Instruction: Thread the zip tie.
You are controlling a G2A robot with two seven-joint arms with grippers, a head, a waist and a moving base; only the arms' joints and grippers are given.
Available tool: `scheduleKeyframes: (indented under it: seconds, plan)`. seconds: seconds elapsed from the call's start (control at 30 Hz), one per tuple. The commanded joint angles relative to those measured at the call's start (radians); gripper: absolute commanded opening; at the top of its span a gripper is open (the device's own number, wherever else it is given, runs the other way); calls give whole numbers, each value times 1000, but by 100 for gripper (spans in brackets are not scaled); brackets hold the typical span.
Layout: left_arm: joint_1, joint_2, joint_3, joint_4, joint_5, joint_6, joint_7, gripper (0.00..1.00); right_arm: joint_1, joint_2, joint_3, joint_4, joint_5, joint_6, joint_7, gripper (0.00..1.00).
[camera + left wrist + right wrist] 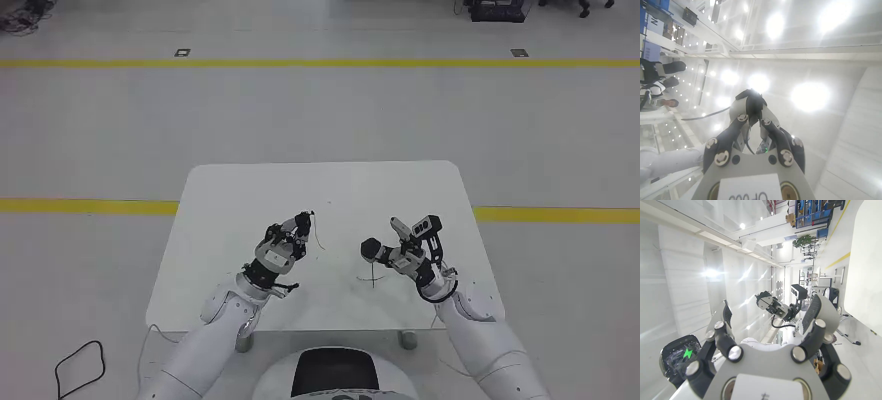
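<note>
While the left hand (753,106) clamps the zip tie (706,115), the right hand (770,313) gapes empty, facing it nearby

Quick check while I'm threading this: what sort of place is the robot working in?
Probably a large industrial hall or test floor: yellow lines painted across a wide grey floor, blue storage racks with boxes far off, and a high ceiling with rows of lights.

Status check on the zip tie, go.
Left gripper shut on zip tie, above table. Right gripper open, empty, opposite. Tail free, not threaded. Nothing blocking between them.
</note>
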Motion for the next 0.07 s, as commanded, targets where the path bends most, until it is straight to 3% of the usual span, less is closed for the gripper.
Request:
scheduleKeyframes:
  seconds: [0.0,0.03]
  plan:
    - [0,0,0,0,0,0,0,0,0,0,0,0,0,0,0,100]
    - [0,0,0,0,0,0,0,0,0,0,0,0,0,0,0,100]
